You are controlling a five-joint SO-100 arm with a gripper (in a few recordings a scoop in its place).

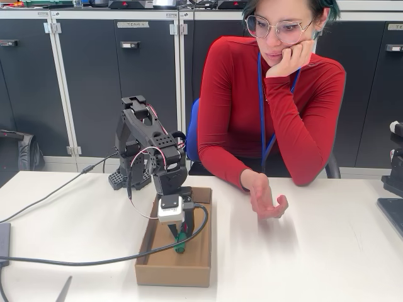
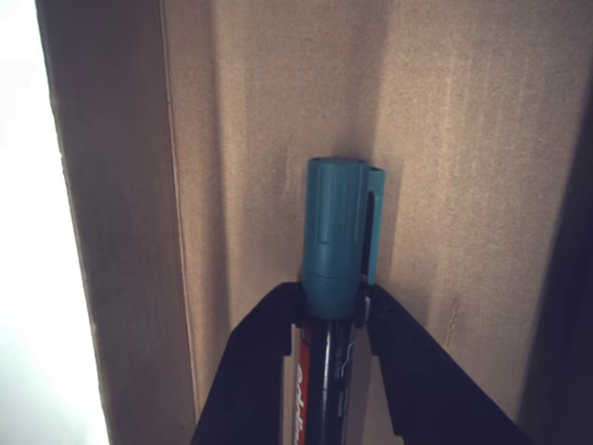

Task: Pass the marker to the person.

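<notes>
The marker (image 2: 335,250) has a green cap, a dark barrel and a red label. In the wrist view my gripper (image 2: 332,311) is shut on it just below the cap, over the cardboard floor. In the fixed view the gripper (image 1: 181,236) reaches down into a shallow cardboard box (image 1: 173,272), and the marker's green end (image 1: 180,245) pokes out below the fingers. The person (image 1: 271,100) in a red top sits behind the table, one hand (image 1: 267,201) held open above the tabletop right of the box, the other at the chin.
A black cable (image 1: 94,259) runs across the white table (image 1: 327,251) and over the box's edge. The arm's base (image 1: 126,176) stands behind the box. Dark equipment (image 1: 393,189) sits at the table's right edge. Grey cabinets line the back.
</notes>
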